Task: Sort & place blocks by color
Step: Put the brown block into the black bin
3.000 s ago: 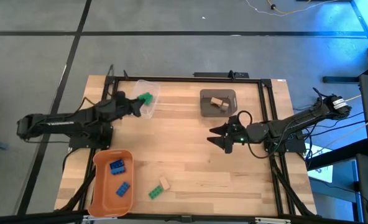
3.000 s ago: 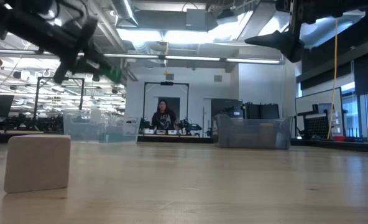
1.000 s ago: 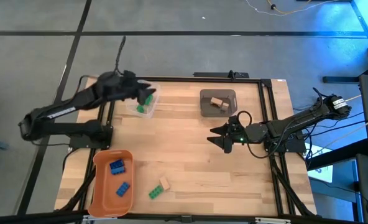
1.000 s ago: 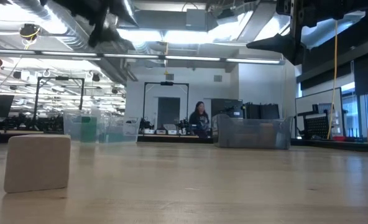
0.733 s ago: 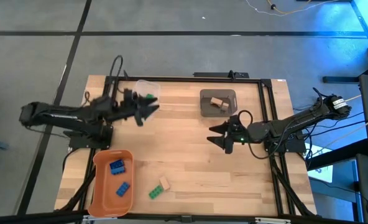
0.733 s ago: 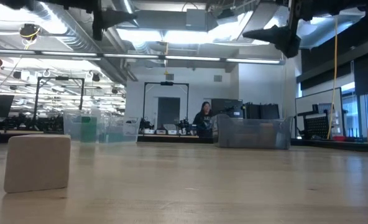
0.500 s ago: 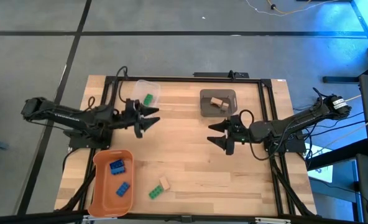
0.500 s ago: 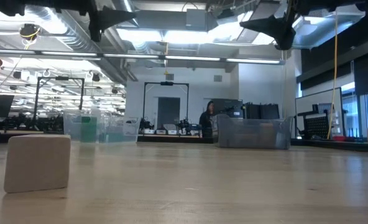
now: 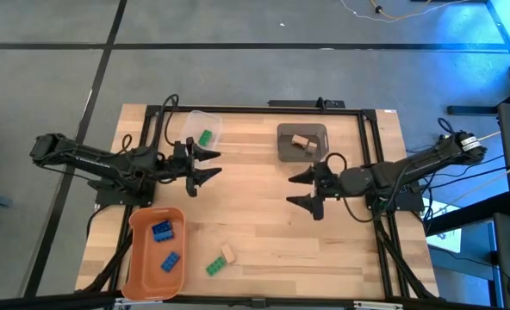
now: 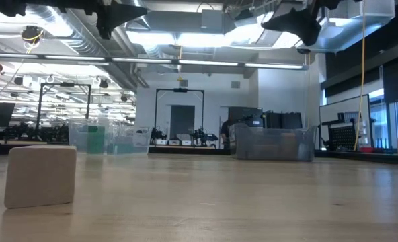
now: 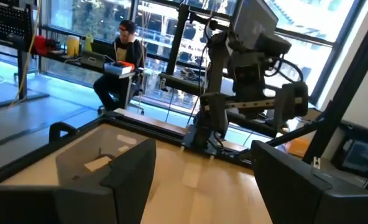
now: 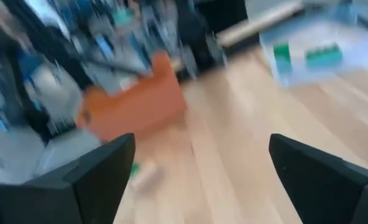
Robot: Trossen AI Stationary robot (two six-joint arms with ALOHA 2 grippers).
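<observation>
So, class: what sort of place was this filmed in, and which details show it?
Probably a robotics lab or workshop: exposed ceiling ducts, another robot rig by big windows, and a person at a desk.

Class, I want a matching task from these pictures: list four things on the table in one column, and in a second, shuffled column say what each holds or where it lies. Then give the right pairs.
Things
1. orange bin
2. clear bin
3. grey bin
4. loose tan block

Contents or place
A. a green block
B. on the bare wood, next to a loose green block
C. two blue blocks
D. two tan blocks

Pairs: 1-C, 2-A, 3-D, 4-B
</observation>
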